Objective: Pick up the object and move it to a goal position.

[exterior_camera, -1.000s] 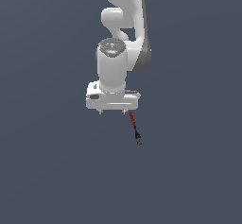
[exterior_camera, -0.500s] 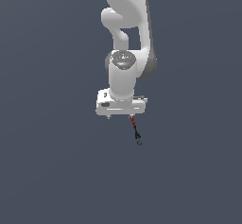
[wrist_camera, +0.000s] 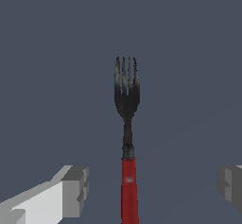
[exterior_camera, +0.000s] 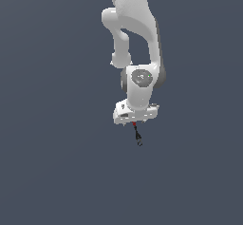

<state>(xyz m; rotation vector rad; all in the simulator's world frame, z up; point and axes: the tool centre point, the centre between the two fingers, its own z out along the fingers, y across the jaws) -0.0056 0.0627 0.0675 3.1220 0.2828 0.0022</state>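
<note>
The object is a small fork (wrist_camera: 127,124) with a red handle and a black tined head, lying on the dark grey floor. In the wrist view its handle runs between my two fingers (wrist_camera: 75,190), with a clear gap on each side. My gripper (wrist_camera: 153,187) is open and holds nothing. In the exterior view the white hand hangs right over the handle's end, so only a red sliver and the black head of the fork (exterior_camera: 137,136) stick out below the gripper (exterior_camera: 134,122). The fingertips just show below the hand there.
The white arm (exterior_camera: 135,34) rises from the hand toward the exterior view's upper edge. A plain dark grey floor (exterior_camera: 52,172) surrounds the fork on all sides.
The hand has moved toward the exterior view's right and lower, coming over the fork's red handle and covering most of it. The fork has stayed put.
</note>
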